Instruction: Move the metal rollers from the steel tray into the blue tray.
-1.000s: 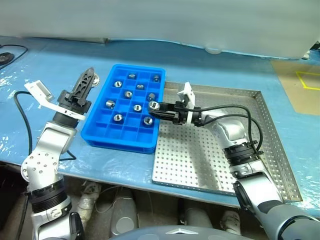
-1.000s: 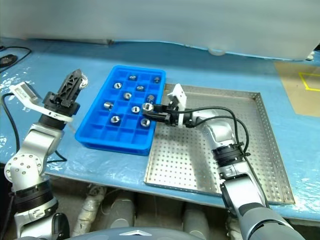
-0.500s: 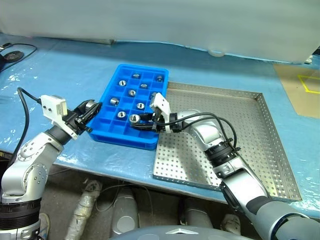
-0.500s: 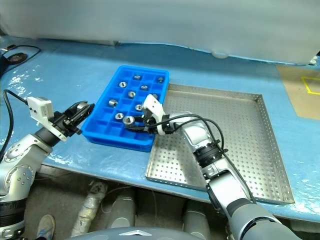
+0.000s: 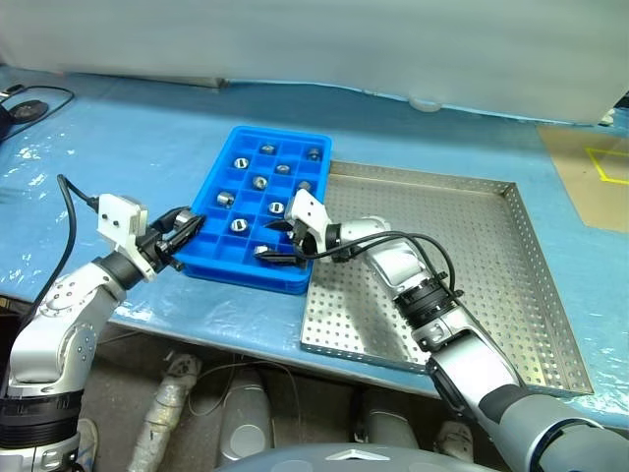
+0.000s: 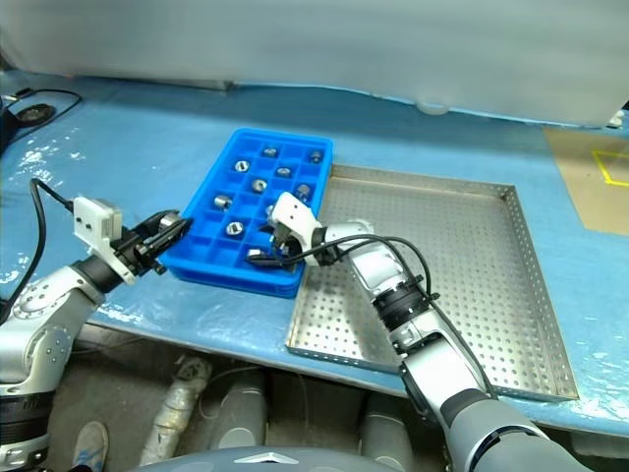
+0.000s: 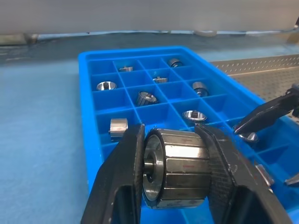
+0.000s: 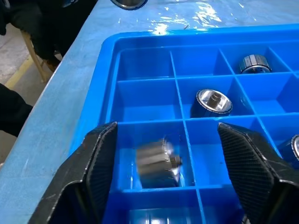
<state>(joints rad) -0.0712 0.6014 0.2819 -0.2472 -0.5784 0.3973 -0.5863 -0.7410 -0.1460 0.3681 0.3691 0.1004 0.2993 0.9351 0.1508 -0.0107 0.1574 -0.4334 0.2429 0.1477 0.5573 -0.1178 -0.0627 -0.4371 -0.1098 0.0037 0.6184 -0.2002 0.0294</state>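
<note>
One shiny hollow metal roller (image 8: 156, 163) shows as a blur in the right wrist view, in a near-corner compartment of the bright blue plastic grid tray (image 5: 218, 179) — can't tell if it's settled or tilted. The far rim of the blue tray's front row is partly masked by the right gripper (image 5: 277, 241) in the head views.

The blue tray holds approx. ten more rollers, one per compartment, e.g. one at (image 5: 242, 163), another at (image 5: 313, 153); several compartments are bare. The large perforated steel tray (image 5: 472, 285) sits just beside the blue tray on its right, on the blue-covered worktop (image 5: 118, 138); its visible floor carries no rollers.

Right arm reaches across from the steel tray side, gripper angled slightly down over the blue tray's near edge, fingers apart, the blurred roller between and below them, not gripped. Left gripper (image 7: 175, 168) is level, just beside the blue tray's left near corner, clamped on another roller (image 7: 173, 169) — its hollow end faces the left-hand finger.
</note>
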